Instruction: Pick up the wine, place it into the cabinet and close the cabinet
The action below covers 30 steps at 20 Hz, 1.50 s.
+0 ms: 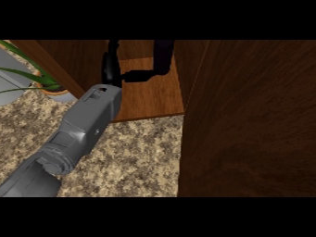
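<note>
You're looking at a speckled tan-and-brown granite counter (pixel 133 157), pretty busy pattern. The cabinet (pixel 256 120) is dark reddish-brown wood with streaky grain, and its shelf (pixel 150 99) inside runs a lighter, warmer orange-brown. Your forearm (pixel 78 134) is plain grey, the left hand (pixel 112 69) black. The wine (pixel 163 55) reads near-black. Green leaves on the plant (pixel 23 74), terracotta-coloured pot (pixel 51 90).

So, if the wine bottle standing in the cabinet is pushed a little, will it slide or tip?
The wine bottle looks tall and narrow and stands upright on the cabinet shelf, so a push high up would probably tip it. Its dark, even body suggests rigid glass, likely slippery and breakable.
</note>
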### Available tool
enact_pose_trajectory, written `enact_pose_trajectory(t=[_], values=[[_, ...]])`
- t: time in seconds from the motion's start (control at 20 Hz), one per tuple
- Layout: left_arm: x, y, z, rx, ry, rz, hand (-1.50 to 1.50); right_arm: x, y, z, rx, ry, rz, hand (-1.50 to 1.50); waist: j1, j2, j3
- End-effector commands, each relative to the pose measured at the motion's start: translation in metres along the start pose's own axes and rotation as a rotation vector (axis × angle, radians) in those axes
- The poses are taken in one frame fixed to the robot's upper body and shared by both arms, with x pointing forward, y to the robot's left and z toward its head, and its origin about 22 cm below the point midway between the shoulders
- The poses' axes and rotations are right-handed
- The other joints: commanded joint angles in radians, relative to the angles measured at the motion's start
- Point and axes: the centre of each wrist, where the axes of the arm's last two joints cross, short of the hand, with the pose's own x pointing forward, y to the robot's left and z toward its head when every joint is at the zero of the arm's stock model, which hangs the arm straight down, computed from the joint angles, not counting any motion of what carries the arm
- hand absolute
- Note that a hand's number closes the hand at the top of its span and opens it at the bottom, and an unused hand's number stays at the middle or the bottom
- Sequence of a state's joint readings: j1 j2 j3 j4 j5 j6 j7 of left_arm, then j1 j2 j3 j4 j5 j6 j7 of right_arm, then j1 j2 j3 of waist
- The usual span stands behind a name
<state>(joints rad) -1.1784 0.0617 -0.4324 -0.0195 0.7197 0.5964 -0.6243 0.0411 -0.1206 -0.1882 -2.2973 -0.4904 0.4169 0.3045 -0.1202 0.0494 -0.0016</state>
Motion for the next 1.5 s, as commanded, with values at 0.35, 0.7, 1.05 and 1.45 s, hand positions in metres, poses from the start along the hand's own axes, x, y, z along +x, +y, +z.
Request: enact_pose_trajectory(t=[0.35,0.7,1.05,1.45], values=[[0.011,-0.017,0.004,-0.042,-0.037,0.085,-1.50,0.003,0.002,-0.005,0.018,-0.004,0.007,-1.50,0.011,-0.004,-0.001],[-0.006,-0.027,0.026,-0.062,-0.087,0.148,-1.50,0.005,0.012,-0.008,0.005,0.008,-0.013,-1.50,0.025,-0.017,-0.001],[0.001,-0.036,0.034,-0.094,-0.163,0.274,-1.50,0.008,-0.001,0.002,-0.022,0.022,0.003,-1.50,0.039,-0.034,0.001],[0.008,-0.051,0.069,-0.118,-0.170,0.342,-1.50,0.019,0.008,0.009,-0.042,0.010,0.014,-1.50,0.086,-0.047,0.001]])
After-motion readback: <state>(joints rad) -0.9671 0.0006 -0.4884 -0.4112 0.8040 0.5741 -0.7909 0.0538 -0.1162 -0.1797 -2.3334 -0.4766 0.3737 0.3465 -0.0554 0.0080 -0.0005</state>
